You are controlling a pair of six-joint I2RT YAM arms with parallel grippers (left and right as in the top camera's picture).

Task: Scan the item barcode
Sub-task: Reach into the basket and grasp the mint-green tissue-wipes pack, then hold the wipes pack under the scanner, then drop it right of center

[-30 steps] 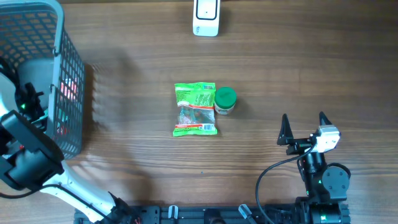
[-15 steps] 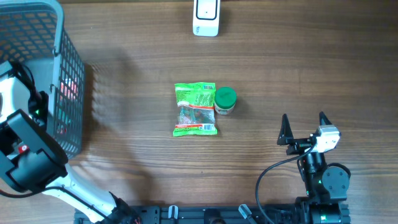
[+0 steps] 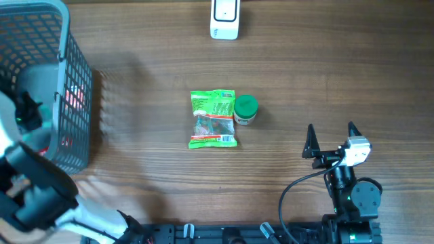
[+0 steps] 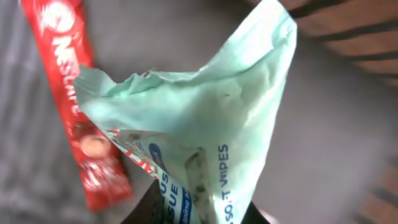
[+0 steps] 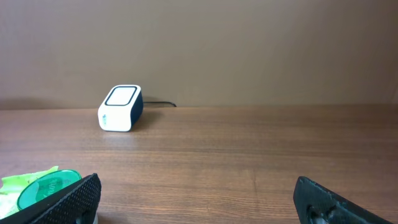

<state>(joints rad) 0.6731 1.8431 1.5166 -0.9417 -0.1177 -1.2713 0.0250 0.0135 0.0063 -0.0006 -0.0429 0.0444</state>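
In the left wrist view a mint-green pack of soft wipes (image 4: 205, 118) fills the frame, crumpled and pinched at its lower end. My left gripper (image 4: 196, 210) is shut on it, with dark fingers (image 4: 148, 208) on either side of the pack. In the overhead view that gripper (image 3: 26, 112) is down inside the grey basket (image 3: 68, 61). The white barcode scanner (image 3: 224, 19) stands at the table's far edge, also visible as the white scanner (image 5: 120, 109). My right gripper (image 3: 331, 139) stands open and empty near the front right, seen as the right gripper (image 5: 199, 199).
A red Nescafe stick (image 4: 71, 93) lies in the basket beside the wipes. A green snack bag (image 3: 213, 118) and a green-lidded jar (image 3: 245, 109) sit mid-table. The jar's lid (image 5: 46, 186) is well to the left of my right gripper.
My left gripper has closed from wide open onto the wipes pack. The left arm has shifted inside the basket. The right arm has not moved.
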